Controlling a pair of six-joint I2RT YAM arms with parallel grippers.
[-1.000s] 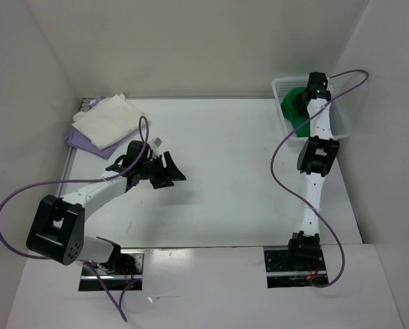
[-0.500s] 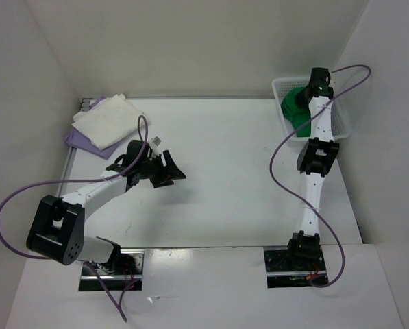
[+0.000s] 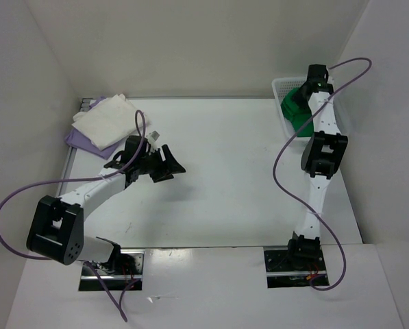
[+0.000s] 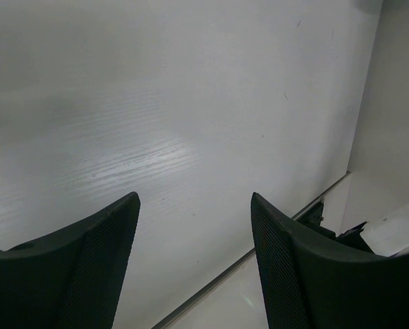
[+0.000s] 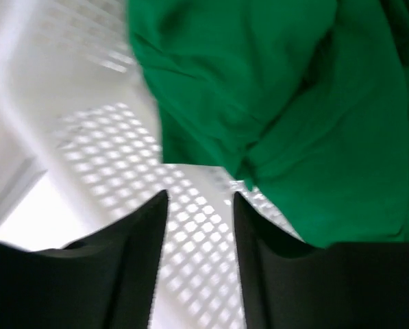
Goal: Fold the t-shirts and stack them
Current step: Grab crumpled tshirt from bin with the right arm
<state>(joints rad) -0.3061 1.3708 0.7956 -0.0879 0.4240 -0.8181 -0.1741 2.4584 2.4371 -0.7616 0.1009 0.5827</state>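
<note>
The green t-shirt (image 3: 297, 111) lies bunched in the white mesh basket (image 3: 283, 85) at the back right; it fills the upper right of the right wrist view (image 5: 293, 103). My right gripper (image 5: 200, 205) is open and empty, over the basket's mesh beside the green cloth. The cream t-shirt (image 3: 108, 120) lies folded on the lavender t-shirt (image 3: 77, 140) at the back left. My left gripper (image 3: 170, 164) is open and empty above the bare table, right of that stack. The left wrist view shows its spread fingers (image 4: 94, 240) and the tabletop.
The enclosure's white walls stand close behind and beside the table. The basket's wall (image 5: 74, 41) rises at the left of the right wrist view. The table's near edge and a bracket (image 4: 314, 209) show in the left wrist view.
My right gripper has moved further back over the basket, towards the rear wall. My left gripper has shifted slightly back and turned a little.
</note>
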